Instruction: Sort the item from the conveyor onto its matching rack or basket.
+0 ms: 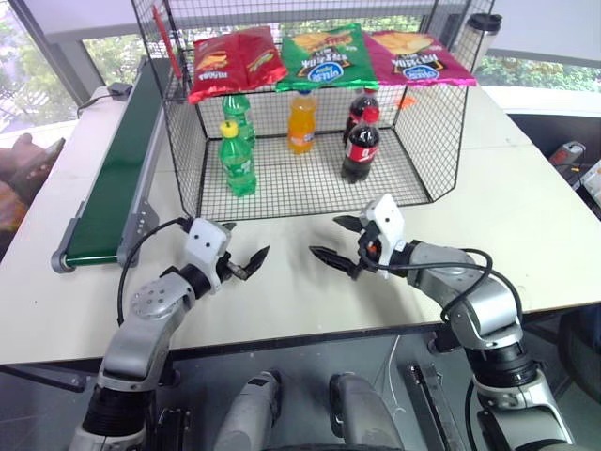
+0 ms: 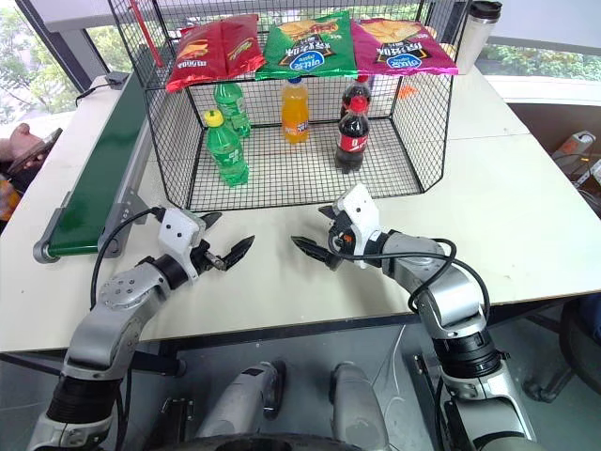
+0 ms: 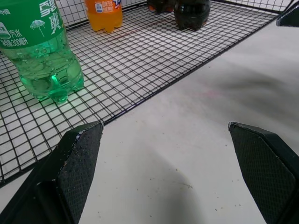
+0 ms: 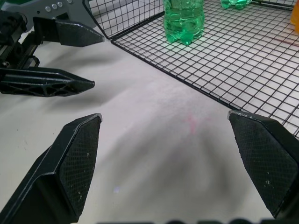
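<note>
Left eye view: small clear plastic orange-soda bottle [image 1: 300,122] upright in black wire-mesh cage [image 1: 183,150], 12 o'clock | dark green conveyor belt [image 1: 117,174] at 10 o'clock | left end effector [image 1: 246,264], right end effector [image 1: 336,242] spread wide, empty, over white table [image 1: 526,225].

1. Orange soda bottle [image 1: 300,122] — clear plastic, blue cap, label band, standing upright inside the cage near the middle of its back.
2. Conveyor [image 1: 117,174] — long dark green belt with grey rails, roller end nearest, running along the cage's left side.
3. Black wire-mesh cage [image 1: 188,160] — angled sides, gridded white floor, open front.
</note>
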`<state>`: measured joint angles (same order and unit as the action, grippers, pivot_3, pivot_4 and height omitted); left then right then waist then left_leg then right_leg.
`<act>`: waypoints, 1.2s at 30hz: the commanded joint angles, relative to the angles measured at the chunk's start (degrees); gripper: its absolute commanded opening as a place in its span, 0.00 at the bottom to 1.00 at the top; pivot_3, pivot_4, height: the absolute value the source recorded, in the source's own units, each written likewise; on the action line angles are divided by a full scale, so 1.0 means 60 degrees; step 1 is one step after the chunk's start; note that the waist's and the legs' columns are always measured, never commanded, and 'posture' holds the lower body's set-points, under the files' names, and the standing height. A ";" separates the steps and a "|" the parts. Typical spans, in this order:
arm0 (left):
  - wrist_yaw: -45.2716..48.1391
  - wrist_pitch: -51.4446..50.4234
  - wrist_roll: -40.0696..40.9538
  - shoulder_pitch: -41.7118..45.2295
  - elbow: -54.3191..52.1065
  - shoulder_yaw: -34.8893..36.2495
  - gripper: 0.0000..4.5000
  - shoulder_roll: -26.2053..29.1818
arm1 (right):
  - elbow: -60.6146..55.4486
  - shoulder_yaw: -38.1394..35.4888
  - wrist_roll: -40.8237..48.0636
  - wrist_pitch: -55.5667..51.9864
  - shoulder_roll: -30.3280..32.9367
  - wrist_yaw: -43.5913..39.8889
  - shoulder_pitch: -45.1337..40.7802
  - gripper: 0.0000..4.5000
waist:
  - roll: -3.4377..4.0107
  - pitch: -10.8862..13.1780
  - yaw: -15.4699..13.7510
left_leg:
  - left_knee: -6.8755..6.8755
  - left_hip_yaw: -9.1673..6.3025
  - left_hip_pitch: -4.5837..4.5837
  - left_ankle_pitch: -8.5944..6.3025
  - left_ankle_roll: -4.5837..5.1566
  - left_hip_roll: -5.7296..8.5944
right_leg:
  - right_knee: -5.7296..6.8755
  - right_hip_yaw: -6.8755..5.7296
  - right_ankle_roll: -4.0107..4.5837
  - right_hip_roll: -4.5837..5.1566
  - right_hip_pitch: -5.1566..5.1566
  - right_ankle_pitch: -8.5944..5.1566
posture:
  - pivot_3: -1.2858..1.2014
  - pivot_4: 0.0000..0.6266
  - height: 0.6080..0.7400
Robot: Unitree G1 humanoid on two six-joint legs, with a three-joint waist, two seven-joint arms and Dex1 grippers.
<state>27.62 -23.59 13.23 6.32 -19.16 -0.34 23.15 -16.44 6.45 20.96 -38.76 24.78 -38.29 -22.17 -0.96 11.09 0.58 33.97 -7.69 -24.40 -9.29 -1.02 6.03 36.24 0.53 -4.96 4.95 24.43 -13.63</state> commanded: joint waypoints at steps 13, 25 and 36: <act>-0.0065 0.0199 0.0053 -0.0138 -0.0462 0.0215 1.00 0.0046 | -0.0262 -0.0032 0.0094 0.0181 0.0016 -0.0125 -0.0141 0.99 | 0.0000 0.0000 0.0001 | 0.0000 0.0000 0.0000 -0.0001 -0.0001 0.0000 | 0.0000 0.0000 0.0000 0.0001 0.0000 0.0000 | 0.52 0.24 0.99; -0.0117 0.0210 0.0035 -0.0153 -0.0449 0.0208 1.00 0.0026 | -0.0264 -0.0009 0.0122 0.0168 0.0003 -0.0211 -0.0175 0.99 | 0.0000 0.0000 0.0000 | 0.0000 0.0000 0.0000 0.0000 0.0000 0.0000 | 0.0000 0.0000 0.0000 0.0001 0.0000 0.0000 | 0.52 0.24 0.99; -0.0221 -0.0656 0.0562 -0.0295 -0.1098 0.0697 1.00 0.0098 | -0.0382 -0.0024 0.0302 0.0000 0.0040 -0.0436 -0.0341 0.99 | 0.0000 0.0000 0.0007 | 0.0000 0.0000 0.0000 -0.0001 -0.0001 0.0000 | -0.0001 0.0000 0.0000 0.0001 0.0000 0.0000 | 0.52 0.24 0.99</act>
<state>26.94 -26.65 14.92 4.54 -22.05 1.11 23.11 -16.45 6.52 21.42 -38.87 24.78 -40.16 -22.66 -0.96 11.09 0.63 33.97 -7.69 -24.40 -9.29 -1.03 6.03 36.23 0.53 -4.96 4.96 24.44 -13.64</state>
